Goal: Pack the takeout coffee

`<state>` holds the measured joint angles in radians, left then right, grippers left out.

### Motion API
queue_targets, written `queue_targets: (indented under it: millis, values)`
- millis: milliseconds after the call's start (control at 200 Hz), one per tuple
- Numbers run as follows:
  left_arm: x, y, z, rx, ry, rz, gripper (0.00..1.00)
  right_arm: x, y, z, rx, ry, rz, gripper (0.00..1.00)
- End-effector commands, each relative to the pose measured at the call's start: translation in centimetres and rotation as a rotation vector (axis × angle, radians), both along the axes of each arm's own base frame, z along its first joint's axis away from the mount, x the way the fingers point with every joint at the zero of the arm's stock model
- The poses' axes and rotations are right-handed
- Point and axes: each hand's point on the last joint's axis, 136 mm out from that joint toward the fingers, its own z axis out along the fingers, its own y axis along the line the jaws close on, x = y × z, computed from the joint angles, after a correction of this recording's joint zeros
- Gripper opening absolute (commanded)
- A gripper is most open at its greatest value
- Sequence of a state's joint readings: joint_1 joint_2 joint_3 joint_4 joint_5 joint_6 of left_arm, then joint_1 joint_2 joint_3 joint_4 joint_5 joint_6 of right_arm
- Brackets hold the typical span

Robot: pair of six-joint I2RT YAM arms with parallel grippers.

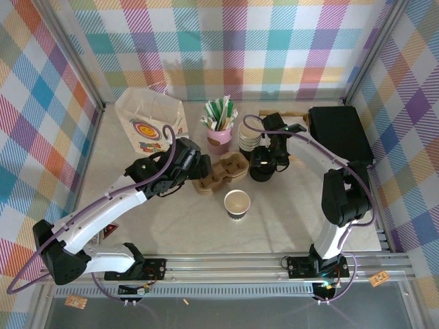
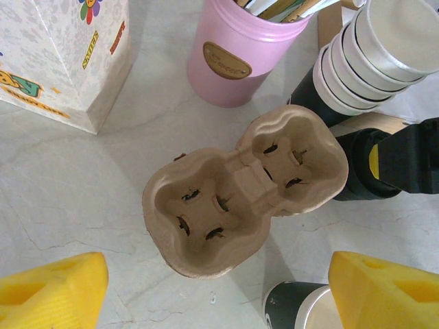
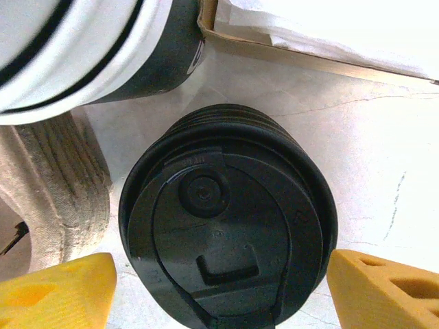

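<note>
My left pincer [image 2: 219,301] is spread wide and holds nothing. It hangs high at the left of the pulp cup carrier [image 2: 243,195], and my wrist camera looks at a slant into the carrier's two wells. My right pincer [image 3: 219,291] is spread wide too, with its yellow fingertips [image 3: 58,288] on either side of the stack of black lids [image 3: 226,226]. That stack stands on the counter [image 3: 370,171] just right of the carrier. I have no grip on the stack (the pads look clear of its rim, though only narrowly).

The takeout coffee cup [image 1: 237,203], dark-sleeved and open-topped, stands upright on the counter just on the near side of the carrier, toward the arm bases, apart from both pincers.

Just behind the carrier is a pink tub of stirrers [image 1: 219,130]. A stack of cream cups [image 1: 248,140] sits behind and to the right of the carrier, beside the lids. A printed paper bag [image 1: 147,123] stands behind and to the left of the carrier. A black box [image 1: 339,133] sits well to the carrier's right.
</note>
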<state>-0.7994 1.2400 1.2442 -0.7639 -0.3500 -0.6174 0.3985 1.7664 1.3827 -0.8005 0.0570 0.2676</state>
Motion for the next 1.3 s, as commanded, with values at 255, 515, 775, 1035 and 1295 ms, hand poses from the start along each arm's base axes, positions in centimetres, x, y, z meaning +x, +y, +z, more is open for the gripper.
queue_targets:
  millis: [255,515,775,1035,1295]
  values:
    - [-0.53,0.92,0.26,-0.007,0.007,0.016,0.83,0.14,-0.15,-1.11,-0.016,0.019,0.018,0.80]
    - [-0.61,1.06,0.27,-0.005,0.006,0.020,0.83,0.27,-0.24,-1.40,-0.023,0.018,0.017,0.80]
    - [-0.54,0.94,0.17,-0.006,0.010,0.018,0.83,0.52,-0.25,-1.51,-0.030,0.014,0.024,0.80]
    - [-0.55,0.96,0.39,-0.008,0.008,0.020,0.83,0.54,-0.23,-1.59,-0.034,0.018,0.028,0.80]
    - [-0.67,1.02,0.38,-0.008,0.012,0.018,0.83,0.51,-0.34,-0.73,-0.037,0.012,0.023,0.77]
